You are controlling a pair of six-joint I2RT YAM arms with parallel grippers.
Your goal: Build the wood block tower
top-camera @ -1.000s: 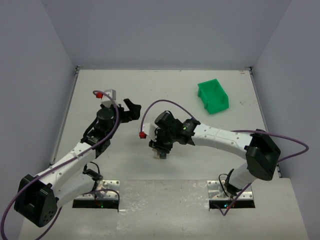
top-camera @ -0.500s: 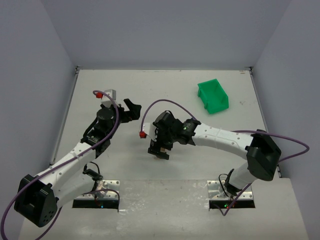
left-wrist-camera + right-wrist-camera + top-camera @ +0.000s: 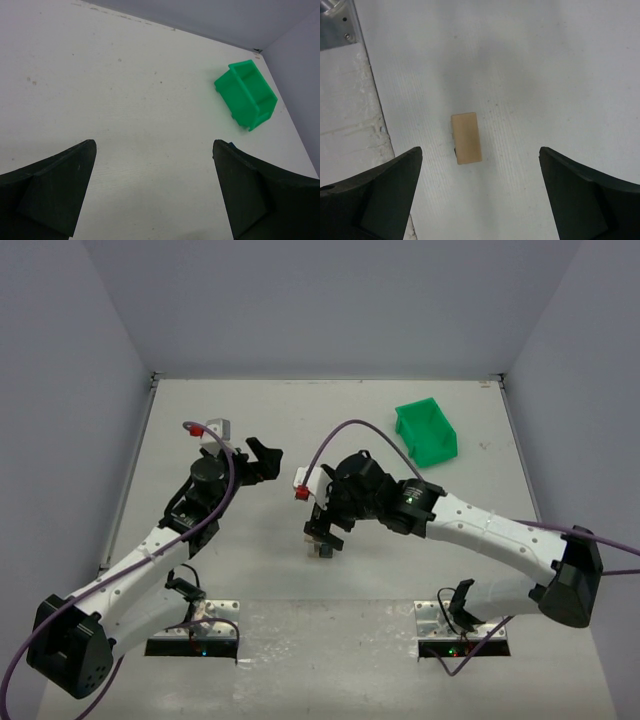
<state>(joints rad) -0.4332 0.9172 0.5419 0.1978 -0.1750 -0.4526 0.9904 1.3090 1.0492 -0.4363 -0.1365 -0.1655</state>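
Wood, smooth and pale tan: the wood block tower [image 3: 466, 137] shows an oblong flat top, with something dark peeping out under one edge. It stands front-middle on the matt white, finely ribbed surface [image 3: 560, 75], between plain grey walls [image 3: 330, 300]. In the right wrist view its long axis runs up-down, slightly tilted. The right hand [image 3: 322, 532] hangs wide open above it, and the left hand [image 3: 154, 144] gapes wide, well apart.

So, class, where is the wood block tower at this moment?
In the top view the wood block tower stands directly beneath the right end effector, near the front middle, far from the green bin at back right.
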